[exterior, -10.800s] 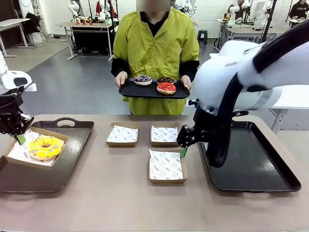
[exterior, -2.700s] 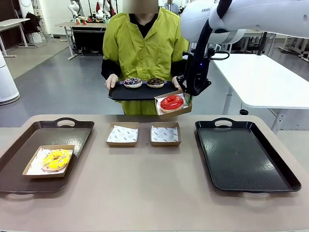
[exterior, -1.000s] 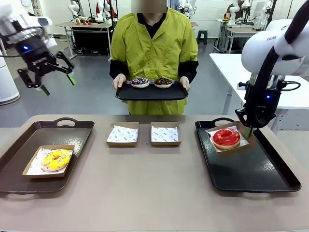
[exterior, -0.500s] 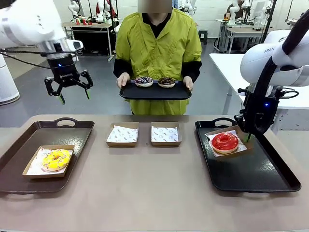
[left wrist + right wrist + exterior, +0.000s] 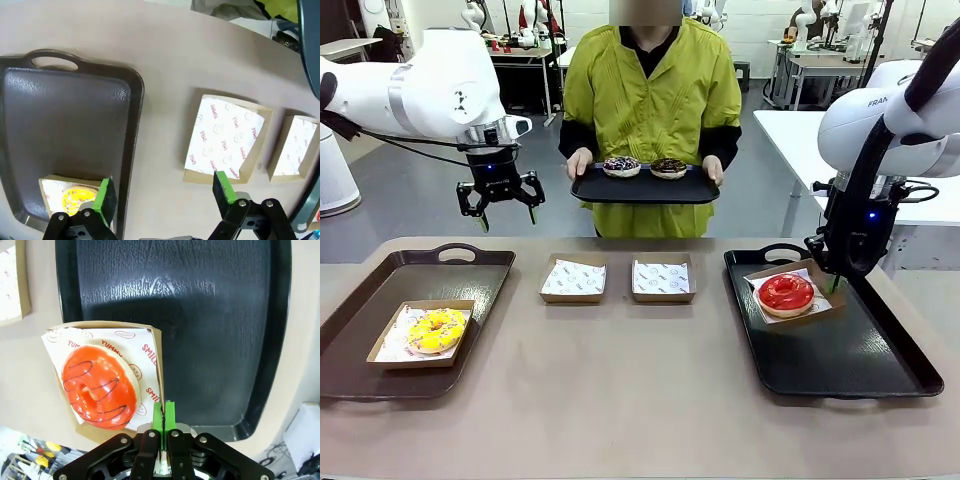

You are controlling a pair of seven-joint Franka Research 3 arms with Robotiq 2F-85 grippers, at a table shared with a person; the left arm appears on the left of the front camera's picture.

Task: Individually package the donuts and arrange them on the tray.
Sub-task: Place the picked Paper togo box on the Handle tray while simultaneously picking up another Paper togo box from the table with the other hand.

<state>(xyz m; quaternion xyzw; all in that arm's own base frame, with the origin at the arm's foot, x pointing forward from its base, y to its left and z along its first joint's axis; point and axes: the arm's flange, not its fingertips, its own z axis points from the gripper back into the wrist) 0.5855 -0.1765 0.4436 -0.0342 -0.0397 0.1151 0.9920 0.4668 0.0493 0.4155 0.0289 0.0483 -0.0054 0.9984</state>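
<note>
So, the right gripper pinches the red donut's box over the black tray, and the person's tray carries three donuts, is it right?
Not three: the front view shows two donuts on the person's tray, a purple-sprinkled donut and a dark chocolate donut. The right gripper does pinch the box of the red donut over the black tray.

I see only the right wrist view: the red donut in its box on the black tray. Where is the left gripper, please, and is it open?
Observer: The left gripper hangs open and empty over the left half of the table.
Operator: How many donuts are not yet boxed?
Observer: Two, the dark donut with purple-white sprinkles and the brown chocolate donut, on the tray that the person holds.
Operator: And the fourth?
Observer: The yellow donut lies boxed on the brown tray at the robot's left.
</note>
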